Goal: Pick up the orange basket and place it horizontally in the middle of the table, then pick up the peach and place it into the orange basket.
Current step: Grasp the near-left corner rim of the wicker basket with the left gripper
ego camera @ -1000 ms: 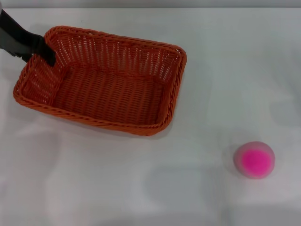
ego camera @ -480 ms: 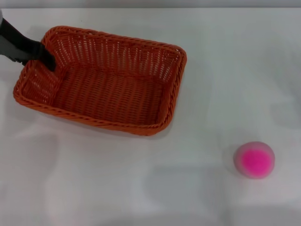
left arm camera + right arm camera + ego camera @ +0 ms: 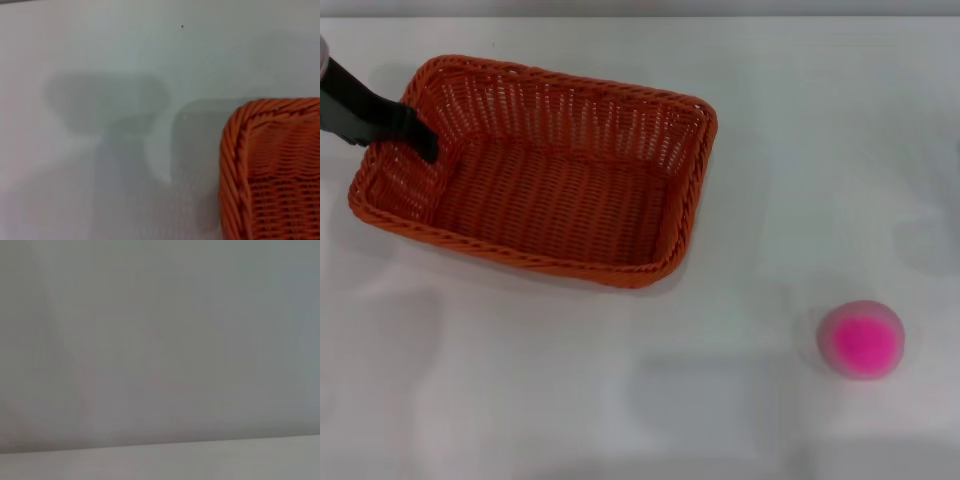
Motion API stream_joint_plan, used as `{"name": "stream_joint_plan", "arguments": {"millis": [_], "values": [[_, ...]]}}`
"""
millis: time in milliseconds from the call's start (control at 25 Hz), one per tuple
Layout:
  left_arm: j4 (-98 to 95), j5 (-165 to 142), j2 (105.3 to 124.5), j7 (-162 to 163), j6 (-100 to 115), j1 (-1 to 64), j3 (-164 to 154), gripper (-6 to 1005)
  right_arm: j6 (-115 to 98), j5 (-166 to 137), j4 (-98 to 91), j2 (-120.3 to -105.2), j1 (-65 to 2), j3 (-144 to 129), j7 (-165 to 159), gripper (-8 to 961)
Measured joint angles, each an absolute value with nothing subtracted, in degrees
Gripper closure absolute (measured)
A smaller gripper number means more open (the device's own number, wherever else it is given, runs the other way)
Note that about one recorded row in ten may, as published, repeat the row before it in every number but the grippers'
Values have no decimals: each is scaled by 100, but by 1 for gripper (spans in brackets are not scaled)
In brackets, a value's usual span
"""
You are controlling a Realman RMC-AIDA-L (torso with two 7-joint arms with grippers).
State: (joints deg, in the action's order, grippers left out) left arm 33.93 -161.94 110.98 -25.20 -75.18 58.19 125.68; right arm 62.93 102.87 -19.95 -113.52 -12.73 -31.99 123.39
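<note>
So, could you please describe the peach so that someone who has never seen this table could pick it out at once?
Start at the large orange woven basket on the left half of the plain white table. Look across to the near right of the table, well clear of the basket: the small round pale-pink toy peach sits there alone. Its bright magenta patch faces up, the only pink thing in sight.

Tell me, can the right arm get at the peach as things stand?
Probably yes. The peach sits alone on the bare table, right of the orange basket, with nothing around it. The right arm isn't in the head view, so its actual reach is unconfirmed.
</note>
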Motion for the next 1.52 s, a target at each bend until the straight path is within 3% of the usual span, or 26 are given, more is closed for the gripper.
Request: {"name": "stream_joint_plan", "arguments": {"millis": [400, 800, 1080, 1520], "values": [[3406, -16192, 11193, -2597, -7396, 5734, 12577, 434, 6294, 10283, -1995, -11368, -1265, -3199, 12340, 77], [3449, -16195, 11221, -2667, -7699, 5729, 12577, 647, 6293, 10274, -1995, -11373, -1266, -3199, 12340, 77], [3782, -16209, 11423, -2617, -8067, 5713, 12577, 872, 6293, 10224, -1995, -11373, -1280, -3199, 12340, 77], [3847, -16198, 11541, -2476, -8039, 5920, 12576, 879, 6337, 10207, -2004, -11367, -1281, -3199, 12340, 77]]}}
